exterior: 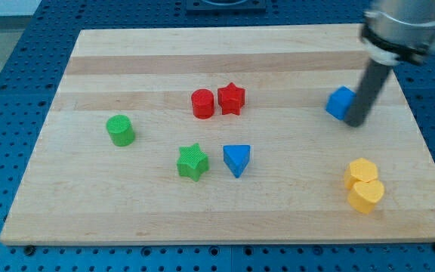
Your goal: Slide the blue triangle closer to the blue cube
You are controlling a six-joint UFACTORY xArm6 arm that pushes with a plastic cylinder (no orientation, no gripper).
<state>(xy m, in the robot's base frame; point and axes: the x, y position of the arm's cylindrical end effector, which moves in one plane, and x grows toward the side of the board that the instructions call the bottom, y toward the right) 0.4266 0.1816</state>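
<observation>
The blue triangle (236, 159) lies on the wooden board a little below the middle, just right of a green star (192, 162). The blue cube (340, 103) sits at the view's right, upper half of the board. My tip (355, 122) is at the end of the dark rod, right beside the blue cube on its right, lower side, touching or nearly touching it. The tip is far to the right of the blue triangle.
A red cylinder (202, 103) and a red star (232, 99) sit side by side above the triangle. A green cylinder (120, 130) is at the left. Two yellow blocks (364, 185) lie together at the lower right. The board (127, 60) rests on a blue perforated table.
</observation>
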